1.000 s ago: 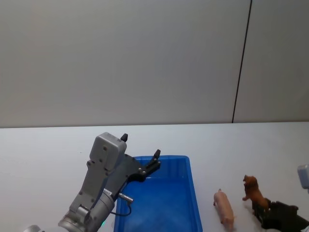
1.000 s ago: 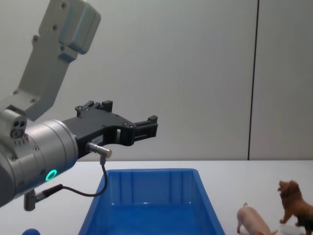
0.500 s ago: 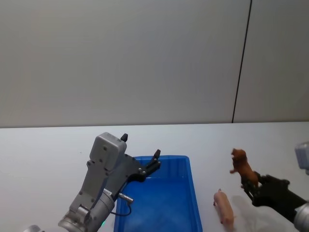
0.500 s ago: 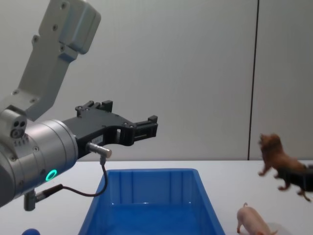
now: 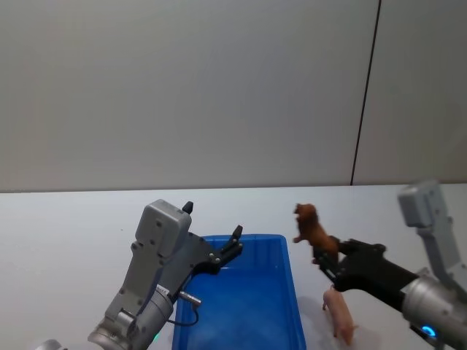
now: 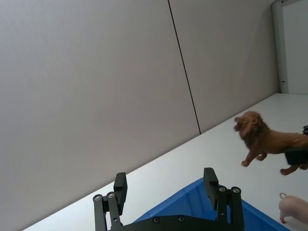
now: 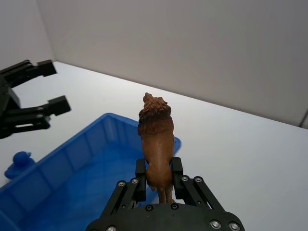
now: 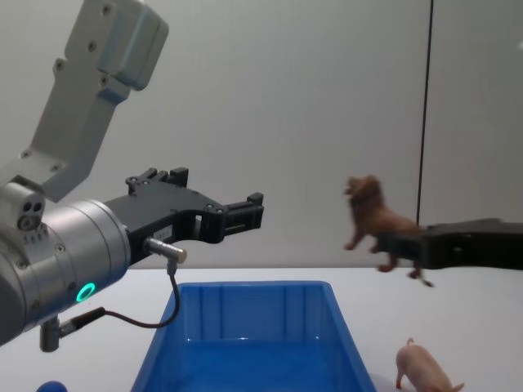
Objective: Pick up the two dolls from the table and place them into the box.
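Right tool (image 7: 159,168) is clamped on the hindquarters of the brown plastic lion figurine with a shaggy mane (image 7: 155,130), one finger on each flank. It holds the lion upright in the air, clear of the flat white desk (image 5: 73,233). In the head view the lion (image 5: 310,224) hangs by the far end of the right wall of the open bright blue rectangular plastic box (image 5: 292,292), with its head turned toward the desk's left edge. From the chest view the lion (image 8: 369,212) is well above the box's rim (image 8: 245,306).

The box stands near the desk's near edge, about midway along it. The pale pink plastic pig figurine (image 5: 339,315) stands on the desk just right of the box, also close to the near edge and below the right arm.

Left tool (image 6: 165,179) hangs in the air over the box's far left part, its two black fingers spread wide and holding nothing. A small blue round-topped object (image 7: 19,161) sits on the desk beside the box's left wall.
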Motion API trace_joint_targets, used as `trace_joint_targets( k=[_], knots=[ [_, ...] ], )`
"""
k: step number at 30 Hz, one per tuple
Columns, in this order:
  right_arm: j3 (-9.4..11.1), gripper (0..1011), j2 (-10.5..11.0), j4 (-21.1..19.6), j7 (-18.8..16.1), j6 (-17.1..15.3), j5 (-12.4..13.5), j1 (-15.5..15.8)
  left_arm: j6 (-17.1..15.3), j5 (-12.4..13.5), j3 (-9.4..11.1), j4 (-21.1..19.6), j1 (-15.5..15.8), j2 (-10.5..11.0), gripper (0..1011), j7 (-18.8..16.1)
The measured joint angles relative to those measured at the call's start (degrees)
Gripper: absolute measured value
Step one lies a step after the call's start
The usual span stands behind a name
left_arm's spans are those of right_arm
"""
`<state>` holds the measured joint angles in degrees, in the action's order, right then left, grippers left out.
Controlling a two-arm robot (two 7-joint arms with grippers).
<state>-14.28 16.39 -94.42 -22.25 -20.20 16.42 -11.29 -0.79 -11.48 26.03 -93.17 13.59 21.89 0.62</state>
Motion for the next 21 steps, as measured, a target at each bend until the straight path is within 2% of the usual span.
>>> trace_joint_targets(
  k=[10, 13, 18, 19, 21],
  knots=[
    [-3.1, 297, -4.0, 4.6, -2.9, -3.1, -3.7, -4.4, 0.0, 0.0, 0.0, 0.0, 0.0, 0.0, 1001, 0.0],
    [-3.7, 329, -4.7, 5.8, -3.2, -3.5, -4.3, -5.2, 0.0, 0.0, 0.0, 0.0, 0.0, 0.0, 1001, 0.0],
    [-4.7, 490, -6.4, 8.5, -3.7, -4.0, -5.1, -6.9, 0.0, 0.0, 0.0, 0.0, 0.0, 0.0, 1001, 0.0],
    [-4.9, 548, -6.5, 8.8, -3.8, -4.1, -5.2, -7.1, 0.0, 0.0, 0.0, 0.0, 0.0, 0.0, 1001, 0.0],
    [-5.2, 579, -7.0, 9.6, -4.0, -4.1, -5.4, -7.6, 0.0, 0.0, 0.0, 0.0, 0.0, 0.0, 1002, 0.0]
  ],
)
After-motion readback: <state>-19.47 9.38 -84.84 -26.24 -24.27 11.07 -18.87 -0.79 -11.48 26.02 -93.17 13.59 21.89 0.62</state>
